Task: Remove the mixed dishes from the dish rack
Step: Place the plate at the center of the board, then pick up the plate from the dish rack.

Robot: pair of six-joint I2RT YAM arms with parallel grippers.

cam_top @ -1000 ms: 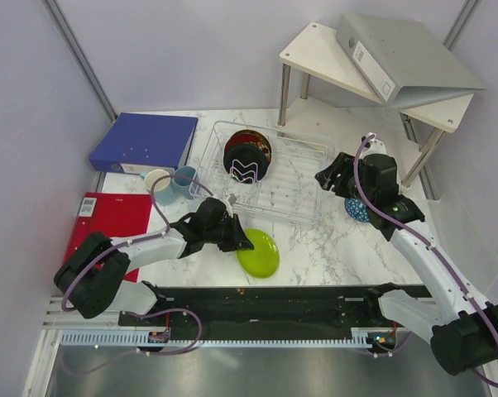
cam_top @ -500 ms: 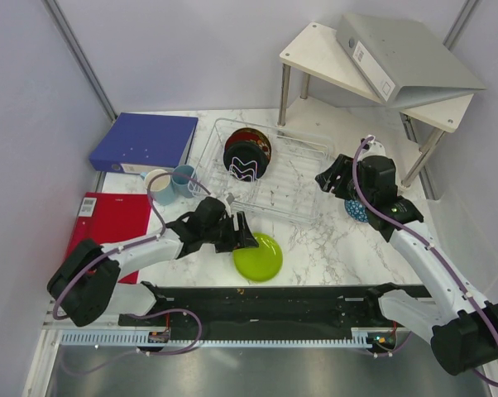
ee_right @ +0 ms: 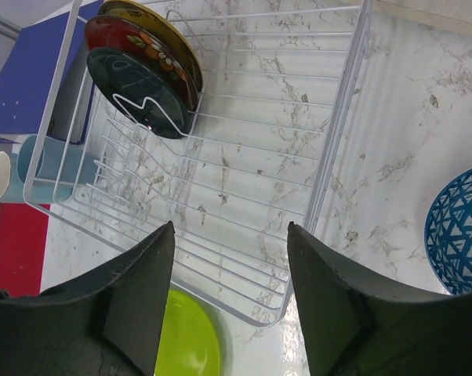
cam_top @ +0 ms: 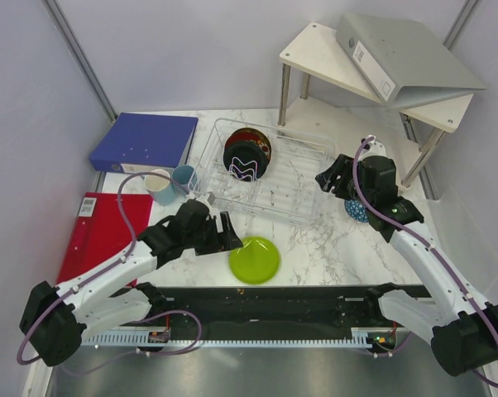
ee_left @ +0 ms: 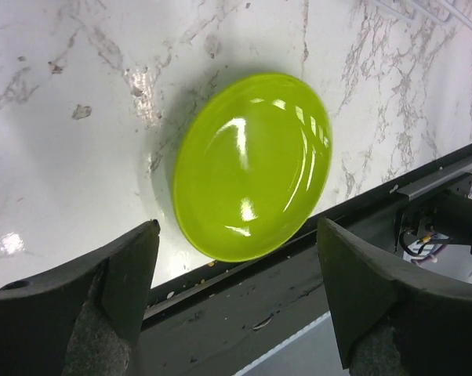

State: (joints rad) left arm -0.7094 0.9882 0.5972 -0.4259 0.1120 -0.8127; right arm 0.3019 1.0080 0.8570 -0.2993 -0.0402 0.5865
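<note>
Dish rack point(ee_right: 330, 157), far-left corner: black plate point(ee_right: 130, 86), red bowl point(ee_right: 122, 39) upright; left gripper point(ee_left: 237, 231), right gripper point(ee_right: 230, 235) spread apart, empty

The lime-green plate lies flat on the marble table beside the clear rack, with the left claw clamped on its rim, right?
Not clamped: the left gripper is open, fingers spread clear of the lime-green plate, as the left wrist view shows. The plate does lie flat on the table beside the dish rack.
</note>
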